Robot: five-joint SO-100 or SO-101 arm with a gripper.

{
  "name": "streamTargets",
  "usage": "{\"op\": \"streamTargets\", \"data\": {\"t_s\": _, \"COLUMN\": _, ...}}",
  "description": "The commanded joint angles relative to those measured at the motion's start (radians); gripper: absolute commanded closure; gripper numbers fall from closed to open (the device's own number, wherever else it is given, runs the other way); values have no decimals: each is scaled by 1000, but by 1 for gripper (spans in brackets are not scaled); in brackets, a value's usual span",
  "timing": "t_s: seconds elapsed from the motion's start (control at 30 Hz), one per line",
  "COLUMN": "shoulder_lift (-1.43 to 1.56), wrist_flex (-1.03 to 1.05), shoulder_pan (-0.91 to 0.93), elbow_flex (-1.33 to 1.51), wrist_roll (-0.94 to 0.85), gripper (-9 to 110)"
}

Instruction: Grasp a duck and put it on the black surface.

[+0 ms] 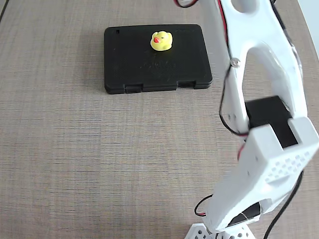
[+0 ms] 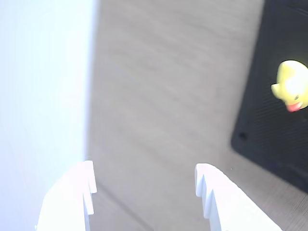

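The tiny yellow duck [image 1: 161,41] with a red-orange beak sits on the black case [image 1: 134,64], near its far edge. In the wrist view the duck [image 2: 292,85] shows at the right edge on the black case [image 2: 274,130]. My gripper [image 2: 144,180] is open and empty, its two white fingers [image 2: 214,192] spread apart at the bottom of the wrist view, well clear of the duck and above bare table. In the fixed view only the white arm [image 1: 264,124] shows at the right; the gripper itself is out of that frame.
The wood-grain tabletop [image 1: 75,149] surrounds the case. A pale wall or bright surface [image 2: 43,82] fills the left of the wrist view. The arm's base [image 1: 219,231] and cables stand at the lower right of the fixed view.
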Motion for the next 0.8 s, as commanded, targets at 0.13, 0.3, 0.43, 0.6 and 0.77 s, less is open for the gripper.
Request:
{"op": "streamTargets", "data": {"t_s": 0.13, "shoulder_lift": 718, "wrist_flex": 14, "shoulder_pan": 92, "elbow_flex": 250, "wrist_roll": 6, "gripper": 81}}
{"op": "streamTargets", "data": {"t_s": 0.3, "shoulder_lift": 1101, "wrist_flex": 5, "shoulder_pan": 224, "elbow_flex": 612, "wrist_roll": 5, "gripper": 81}}
{"op": "streamTargets", "data": {"t_s": 0.43, "shoulder_lift": 1407, "wrist_flex": 3, "shoulder_pan": 273, "elbow_flex": 986, "wrist_roll": 5, "gripper": 81}}
{"op": "streamTargets", "data": {"t_s": 0.6, "shoulder_lift": 1684, "wrist_flex": -38, "shoulder_pan": 287, "elbow_flex": 1420, "wrist_roll": 0, "gripper": 90}}
{"op": "streamTargets", "data": {"t_s": 0.77, "shoulder_lift": 1822, "wrist_flex": -149, "shoulder_pan": 288, "elbow_flex": 1721, "wrist_roll": -6, "gripper": 103}}
